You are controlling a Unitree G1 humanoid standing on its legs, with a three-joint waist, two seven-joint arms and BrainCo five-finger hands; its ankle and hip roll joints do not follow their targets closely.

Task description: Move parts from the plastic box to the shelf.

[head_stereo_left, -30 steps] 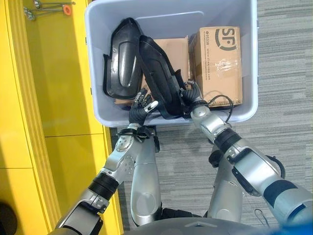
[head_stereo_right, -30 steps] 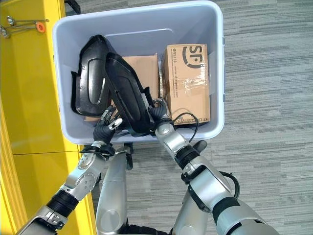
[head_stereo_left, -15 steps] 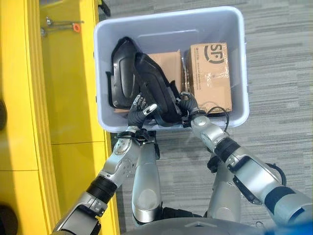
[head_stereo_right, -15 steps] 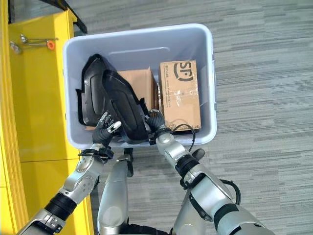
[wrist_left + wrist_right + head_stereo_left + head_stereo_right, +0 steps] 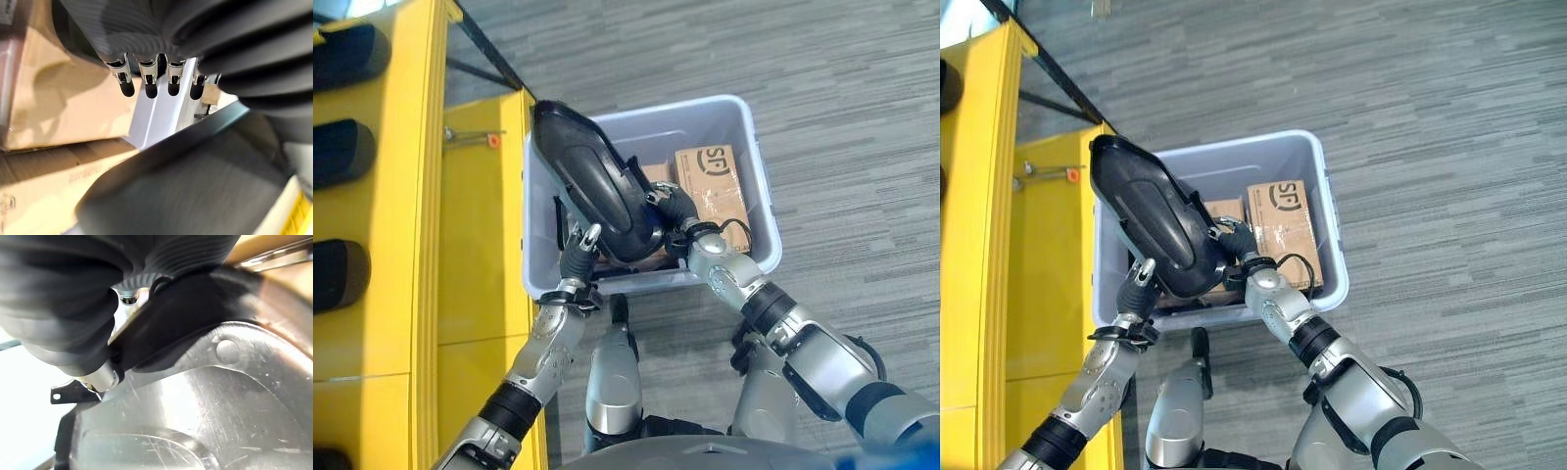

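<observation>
Part (image 5: 597, 181) over box (image 5: 759, 211), cartons (image 5: 713, 186) below.

A large black moulded plastic part (image 5: 597, 181), long and rounded with a glossy curved face, is raised above the pale grey plastic box (image 5: 759, 220), tilted with its narrow end toward the yellow shelf (image 5: 480, 225). Brown cardboard cartons (image 5: 713, 186) lie in the box beneath it.

One plastic box (image 5: 759, 196), two cardboard cartons (image 5: 713, 186), one raised black part (image 5: 597, 181).
</observation>
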